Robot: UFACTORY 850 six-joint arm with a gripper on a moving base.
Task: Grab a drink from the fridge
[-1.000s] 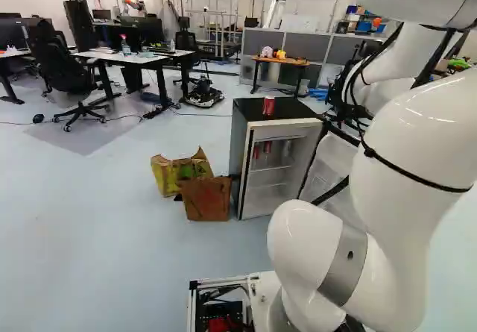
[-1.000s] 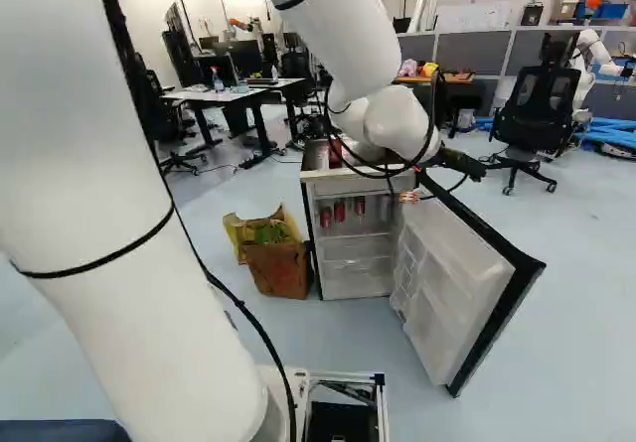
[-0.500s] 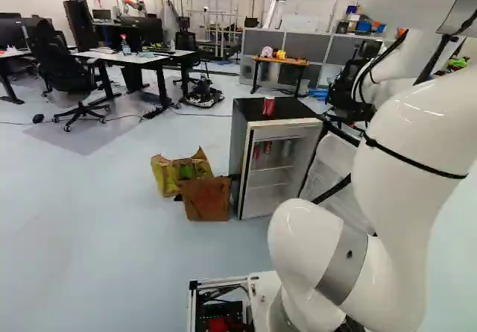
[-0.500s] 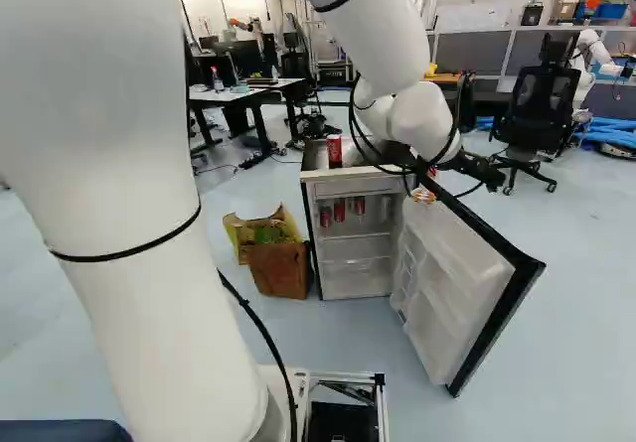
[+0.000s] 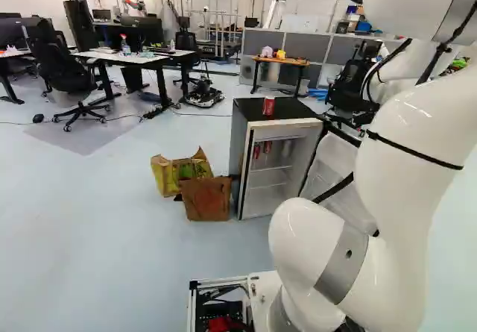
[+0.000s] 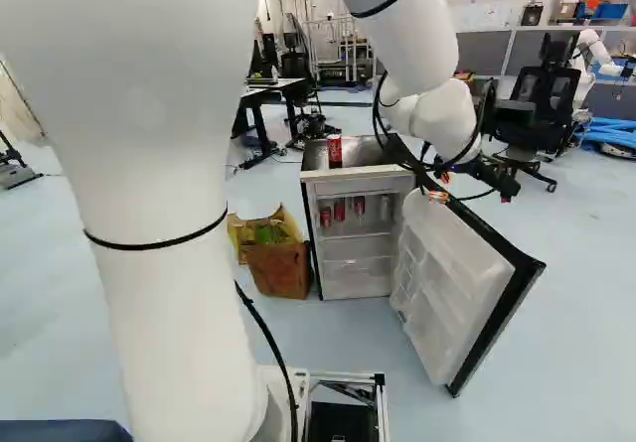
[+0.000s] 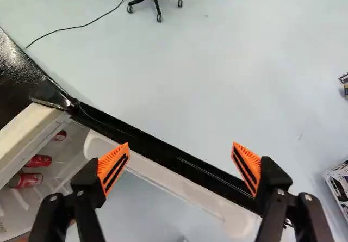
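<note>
Three red cans [image 6: 339, 210] stand upright on the upper shelf inside the fridge [image 6: 360, 183], smooth cylinders, mostly plain red with paler metallic ends; beside them is a paler, silvery container [image 6: 385, 207]. The wrist view shows the same cans off to one side of the end effector [image 6: 479, 175], well apart from its fingers. One more red can [image 5: 268, 106], banded with lighter metal at its rims, stands upright on the fridge's dark, glossy top, which the wrist view shows finely speckled with reflections. The fridge is a boxy cabinet with a pale front frame, a smooth white lining and translucent drawers low down. Its door [image 6: 452, 293] stands wide open: a flat slab with a black edge and a moulded white plastic inner face, stepped into racks. The end effector is open, its fingers spread wide above the top edge of the door with nothing gripped; the pads [image 7: 113, 166] are orange, ribbed wedges with dark slots. The arm [image 6: 164, 214] is glossy white, rounded, wrapped by black ties and cables. Next to the fridge sit a brown cardboard box [image 5: 206, 199] and a crumpled, torn-edged yellow one [image 5: 168, 177], both on the smooth, pale blue-grey floor [image 5: 112, 235]. Farther back, a wood-coloured worktop [image 5: 291, 62] carries small pink and yellow objects.
</note>
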